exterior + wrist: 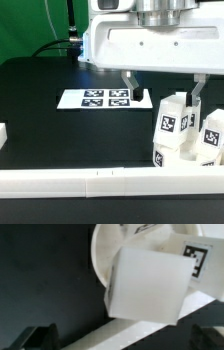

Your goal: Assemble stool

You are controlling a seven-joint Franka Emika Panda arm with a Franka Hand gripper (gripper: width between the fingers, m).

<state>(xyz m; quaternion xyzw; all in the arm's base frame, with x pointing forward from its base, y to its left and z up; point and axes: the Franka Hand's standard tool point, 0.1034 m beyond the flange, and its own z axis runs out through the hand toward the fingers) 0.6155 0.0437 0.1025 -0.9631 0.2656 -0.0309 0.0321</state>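
Three white stool legs with black-and-white tags stand close together at the exterior view's right, just behind the front rail. My gripper hangs open above the leftmost leg, one finger on each side of its top and touching nothing. In the wrist view that leg fills the middle as a plain white block. The curved rim of the round stool seat shows behind it, and a second tagged leg stands beside it. Both dark fingertips stand wide apart, so the gripper is empty.
The marker board lies flat on the black table behind the gripper. A long white rail runs along the front edge and also shows in the wrist view as a rail. A small white piece sits at the exterior view's left edge.
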